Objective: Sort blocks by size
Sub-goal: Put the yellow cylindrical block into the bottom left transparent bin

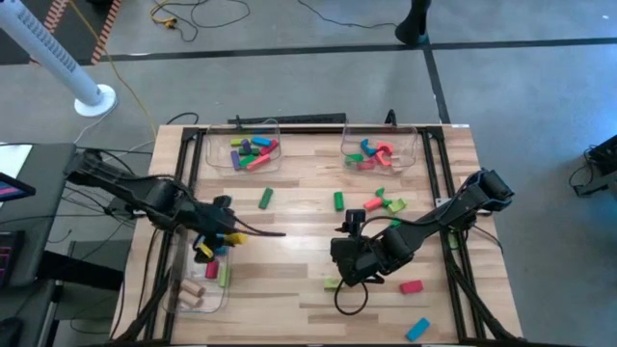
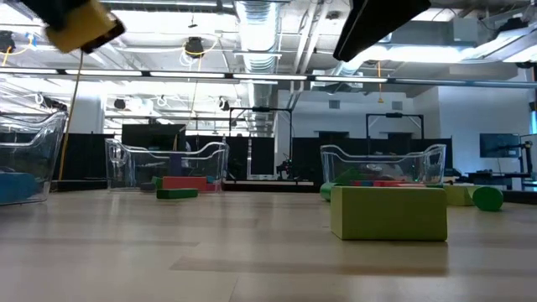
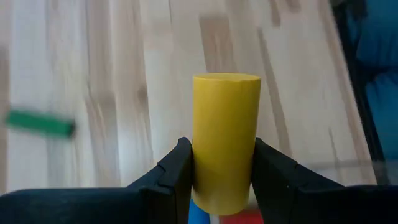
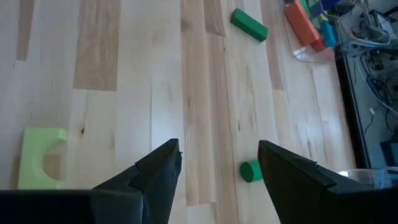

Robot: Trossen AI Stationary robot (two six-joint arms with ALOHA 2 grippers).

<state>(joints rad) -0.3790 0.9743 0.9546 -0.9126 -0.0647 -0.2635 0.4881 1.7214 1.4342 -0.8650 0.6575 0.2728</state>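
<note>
The left gripper (image 3: 221,180) pinched a yellow cylinder (image 3: 225,140) between its fingers (image 3: 174,177), one on each side of the lower half, the upper half standing clear of the tips. In the high view that gripper (image 1: 206,249) hung over the near-left bin (image 1: 188,301), which held wood cylinders (image 1: 189,291) and a few coloured blocks (image 1: 218,271). The low view showed the yellow cylinder (image 2: 82,27) well above the table (image 2: 252,252), at the picture's top left.

The right gripper (image 4: 217,168) had its jaws spread wide, nothing between them, above bare table (image 4: 124,50). A light-green arch (image 4: 38,157) lay off to one side of the fingers, and a green cylinder (image 4: 250,170) lay just beside the other finger. In the high view the right gripper (image 1: 349,270) sat mid-table near the front, with the arch (image 1: 333,282) just beside it.

Only the high view showed the spread of loose blocks: a green bar (image 1: 265,198), a red block (image 1: 411,286), a blue block (image 1: 416,330), and a cluster (image 1: 386,203) near the far-right bin (image 1: 416,152). The far-left bin (image 1: 214,154) held mixed bars. The low view showed the arch (image 2: 388,213) close up as a plain light-green block, its cut-out not visible from there.
</note>
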